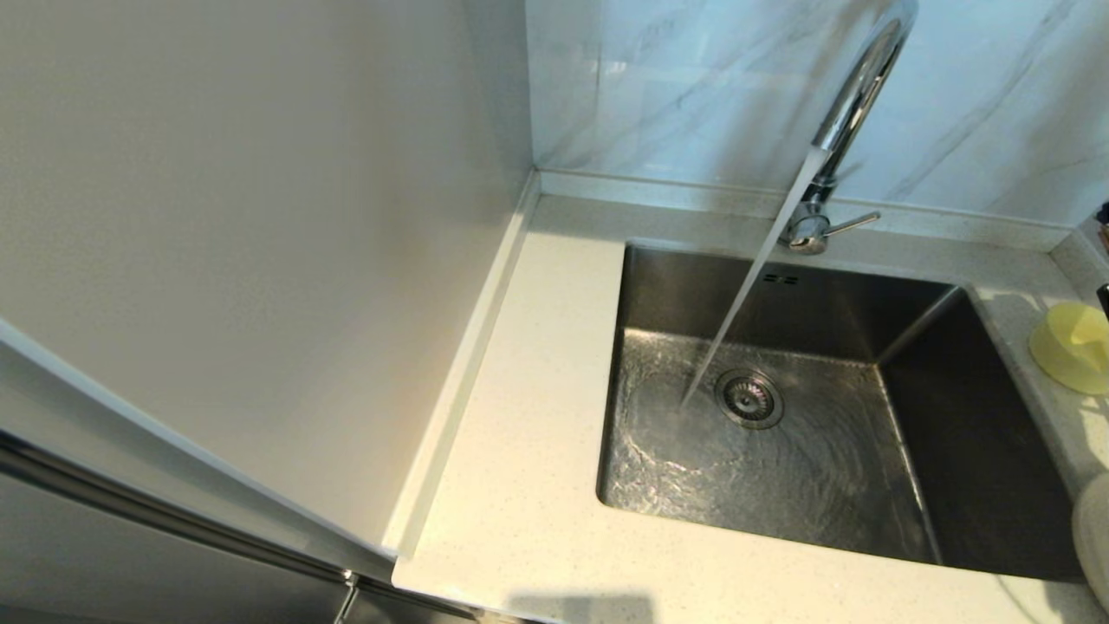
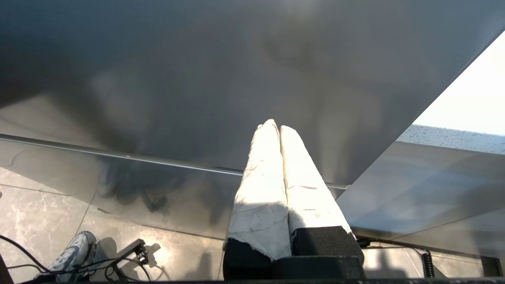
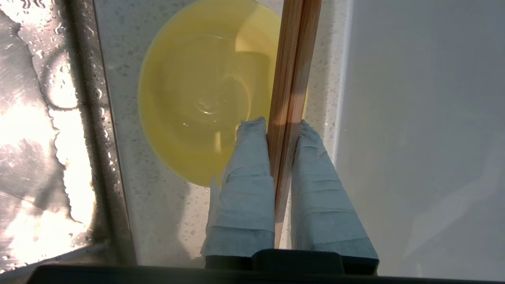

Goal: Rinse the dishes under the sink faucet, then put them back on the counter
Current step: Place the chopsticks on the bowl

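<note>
Water runs from the chrome faucet (image 1: 853,104) into the steel sink (image 1: 780,416). The pale-yellow bowl (image 1: 1073,348) (image 3: 205,102) stands upright on the counter (image 1: 528,416) right of the sink. My right gripper (image 3: 282,125) is above the counter at the bowl's edge, out of the head view, shut on the pair of brown chopsticks (image 3: 294,67), which pass over the bowl's rim. An off-white plate (image 1: 1093,537) shows only as a sliver at the right edge. My left gripper (image 2: 275,127) is shut on nothing, parked low beside a cabinet front.
A white wall panel (image 1: 260,217) stands along the counter's left side. A marble backsplash (image 1: 693,87) runs behind the sink. The drain strainer (image 1: 749,399) sits in the wet basin floor. In the left wrist view, cables and a shoe (image 2: 77,252) lie on the tiled floor.
</note>
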`<state>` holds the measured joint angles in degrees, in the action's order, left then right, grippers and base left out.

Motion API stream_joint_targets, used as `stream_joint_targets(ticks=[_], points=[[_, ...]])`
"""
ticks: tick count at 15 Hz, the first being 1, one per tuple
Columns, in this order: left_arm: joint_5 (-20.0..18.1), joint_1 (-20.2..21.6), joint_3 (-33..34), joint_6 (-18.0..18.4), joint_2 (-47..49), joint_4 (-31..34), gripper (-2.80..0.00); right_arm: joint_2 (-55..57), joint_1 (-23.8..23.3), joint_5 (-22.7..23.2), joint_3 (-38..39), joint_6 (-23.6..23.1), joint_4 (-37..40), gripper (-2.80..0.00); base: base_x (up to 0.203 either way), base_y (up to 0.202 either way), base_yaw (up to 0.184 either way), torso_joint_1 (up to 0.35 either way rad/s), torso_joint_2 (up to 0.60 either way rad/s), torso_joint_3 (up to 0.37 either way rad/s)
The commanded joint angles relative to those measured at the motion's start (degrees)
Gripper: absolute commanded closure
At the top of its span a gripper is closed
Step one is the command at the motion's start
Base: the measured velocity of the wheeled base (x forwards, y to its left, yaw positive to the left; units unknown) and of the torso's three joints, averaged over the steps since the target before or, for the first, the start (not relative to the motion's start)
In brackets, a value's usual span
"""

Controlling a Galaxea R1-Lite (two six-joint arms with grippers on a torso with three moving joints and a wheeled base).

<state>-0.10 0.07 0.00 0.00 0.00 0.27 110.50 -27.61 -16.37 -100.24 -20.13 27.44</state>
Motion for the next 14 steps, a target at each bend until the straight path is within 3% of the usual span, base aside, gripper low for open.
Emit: stream_joint_targets(ticks=[1,4,14], points=[[0.01,0.01,0.0,0.0,0.0,0.0,0.0,0.86,0.24,0.01,0.09,0.12,0.16,0.0,0.0,0.0,0.0,0.0,0.0,0.0],[0.01,0.01,0.0,0.0,0.0,0.0,0.0,2.27,0.63,0.02,0.35,2.31,0.07,0.0,0.0,0.0,0.0,0.0,0.0,0.0],[0.01,0.01,0.0,0.0,0.0,0.0,0.0,4.91,1.16,-0.06,-0.65,2.29,-0.37,0.0,0.0,0.0,0.0,0.0,0.0,0.0]])
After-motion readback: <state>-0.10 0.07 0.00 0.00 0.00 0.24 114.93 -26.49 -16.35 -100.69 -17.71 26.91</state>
